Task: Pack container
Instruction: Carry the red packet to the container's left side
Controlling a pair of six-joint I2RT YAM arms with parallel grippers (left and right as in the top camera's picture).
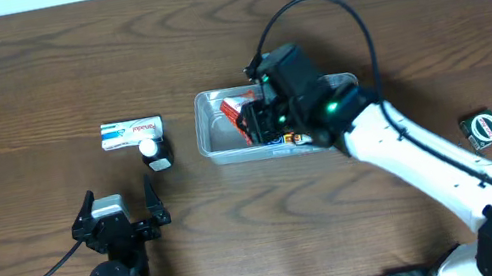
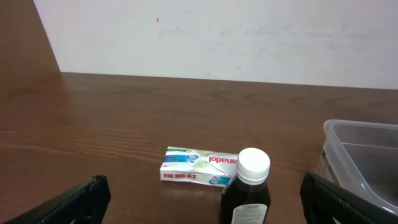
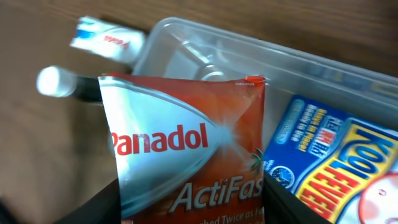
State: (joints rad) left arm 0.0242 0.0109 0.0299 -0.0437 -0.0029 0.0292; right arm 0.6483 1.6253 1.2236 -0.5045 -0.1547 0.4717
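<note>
Step now: placing. Right fingers (image 3: 93, 208) letting go of Panadol ActiFast box (image 3: 186, 155), low over the container (image 1: 212, 132), next to the KoolFever pack (image 3: 348, 168) inside. Next: finish the release. Left fingers (image 2: 68, 202) wide apart, empty, left of container by the med. bottle (image 1: 156, 154).

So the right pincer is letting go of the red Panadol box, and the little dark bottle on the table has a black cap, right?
Not quite: the cap of the bottle is white, not black, as the left wrist view shows. The rest is right: the right pincer is letting go of the red Panadol box, and the bottle stands on the table.
</note>
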